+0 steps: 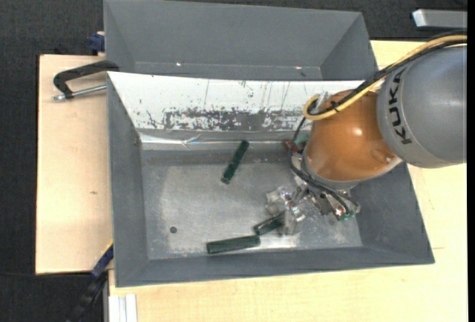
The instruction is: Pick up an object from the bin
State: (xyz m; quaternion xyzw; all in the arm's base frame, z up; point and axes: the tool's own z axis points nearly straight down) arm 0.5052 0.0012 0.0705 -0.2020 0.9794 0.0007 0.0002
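Camera view is showing the gripper [291,211] sitting low in the bin [126,187], close to the front wall and tucked under the arm's orange cover [345,146]. I'm not able to tell whether it's released or clamped, since the metal parts are blending together there. The likely target is a short dark green stick [267,225] lying flat on the floor right at the gripper's tip, on the side away from the arm. It's touching or nearly touching, and I'm not seeing it clearly gripped. Its long axis is running roughly along the front wall with a slight tilt. One end is pointing into the gripper and the other is pointing away from it, toward a longer green stick [233,244] lying just beyond, nearly end to end with it. A third green stick [234,162] is lying well apart, out past the tip toward the back wall. As for risks, I'm judging that the contact is landing on the stick's very end, so a lift may leave it pivoting and dropping out. A closing direction along the axis rather than across it would be pushing the stick away instead of catching it. The tip is also working close to the floor and front wall, so scraping or jamming is possible. Any shove could be sliding the short stick into the longer one.
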